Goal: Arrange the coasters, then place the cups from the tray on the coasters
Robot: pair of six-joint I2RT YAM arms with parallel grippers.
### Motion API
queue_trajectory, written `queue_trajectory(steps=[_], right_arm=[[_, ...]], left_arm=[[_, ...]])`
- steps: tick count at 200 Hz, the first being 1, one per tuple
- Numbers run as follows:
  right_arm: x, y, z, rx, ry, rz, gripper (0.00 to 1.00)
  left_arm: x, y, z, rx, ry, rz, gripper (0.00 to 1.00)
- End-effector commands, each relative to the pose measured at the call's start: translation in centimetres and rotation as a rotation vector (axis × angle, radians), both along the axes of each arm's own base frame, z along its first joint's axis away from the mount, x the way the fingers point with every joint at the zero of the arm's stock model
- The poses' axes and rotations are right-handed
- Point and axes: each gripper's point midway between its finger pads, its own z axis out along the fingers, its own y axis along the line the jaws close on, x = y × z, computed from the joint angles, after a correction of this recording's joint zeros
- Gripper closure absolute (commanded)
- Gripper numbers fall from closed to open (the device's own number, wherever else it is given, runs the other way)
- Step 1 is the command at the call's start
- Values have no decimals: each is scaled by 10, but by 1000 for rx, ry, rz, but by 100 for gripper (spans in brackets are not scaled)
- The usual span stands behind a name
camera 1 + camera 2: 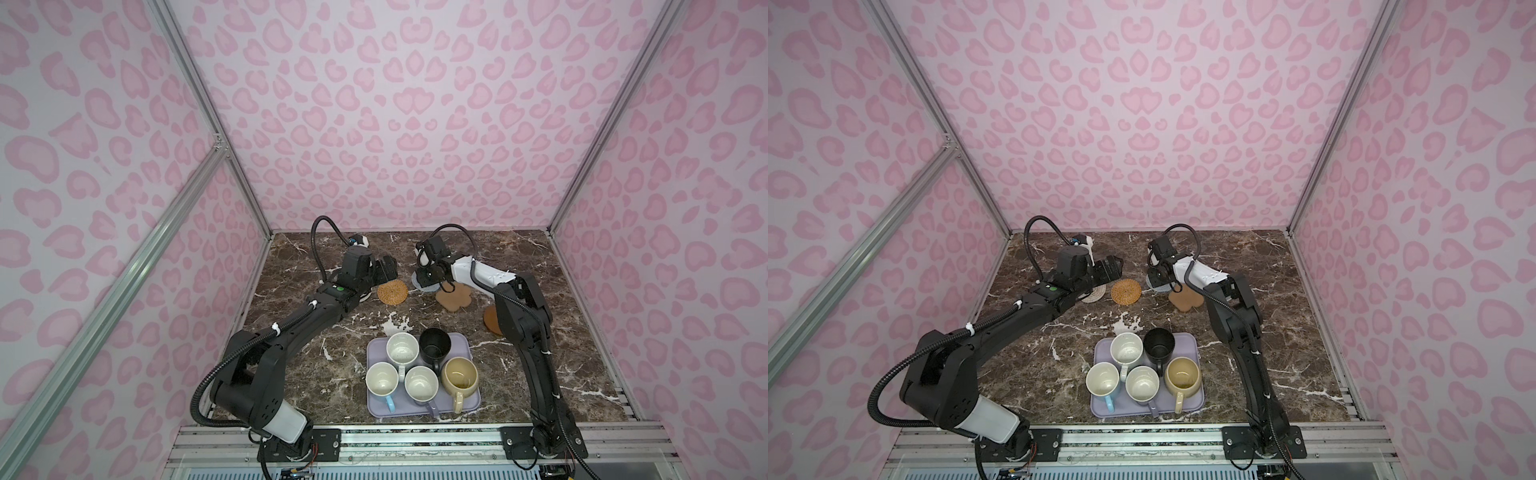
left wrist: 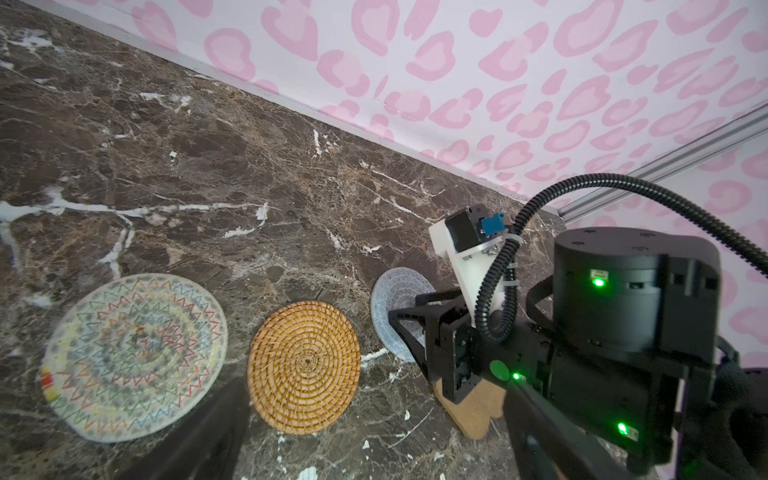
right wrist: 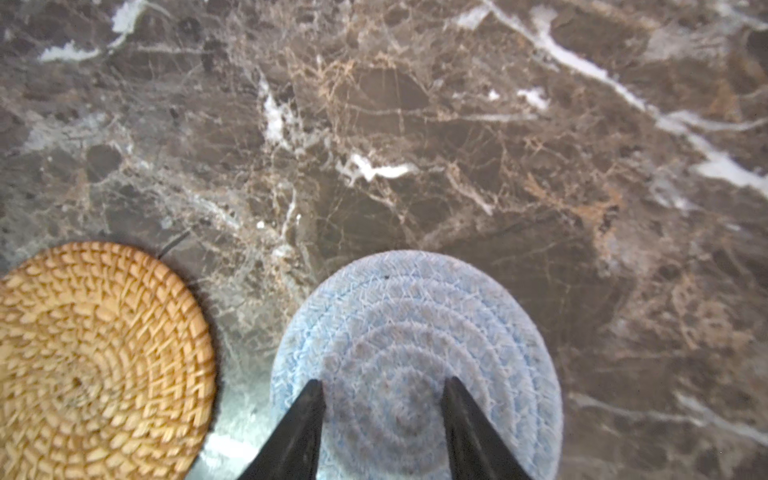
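Note:
Five coasters lie in a row at the back: white woven (image 2: 135, 357), orange rattan (image 1: 392, 291), grey-blue (image 3: 415, 332), tan flower (image 1: 455, 297) and brown disc (image 1: 492, 320). My right gripper (image 3: 383, 382) points down onto the grey-blue coaster, its jaws partly apart over the coaster's middle and nothing between them. My left gripper (image 1: 388, 268) hovers wide open and empty above the orange one. On the lavender tray (image 1: 467, 345) stand the white (image 1: 402, 348), black (image 1: 434, 345), beige-yellow (image 1: 459, 374), light blue (image 1: 381, 378) and lavender-grey (image 1: 421, 384) cups.
The left arm (image 1: 324, 307) hides most of the white coaster in both top views. The right arm (image 1: 523, 324) covers part of the brown disc. The back wall (image 1: 407, 224) runs well behind the coasters.

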Motion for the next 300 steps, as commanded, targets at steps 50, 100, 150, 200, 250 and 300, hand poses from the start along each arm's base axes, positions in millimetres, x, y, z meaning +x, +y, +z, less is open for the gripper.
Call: queue_trajectory(steps=[50,100,150,200,250,300], right_arm=[[-45,-12,-13,-25,130,15,54],[-53,-2,-10,-22,126,50,54],[-48,-10,-6,-71,107,28,55],[-55,-9,-10,-52,127,37,55],[-19,4,31,44,50,33,46],[-43,-24,59,52,7,-91,20]], left_arm=[[-2,-11,6,25,-15,-32,3],[-5,-16,3,26,-2,-37,3],[-6,-16,3,31,-1,-34,3],[-6,-18,1,29,2,-34,3],[-3,-17,7,44,-7,-26,3],[-10,-16,14,29,-12,-38,3]])
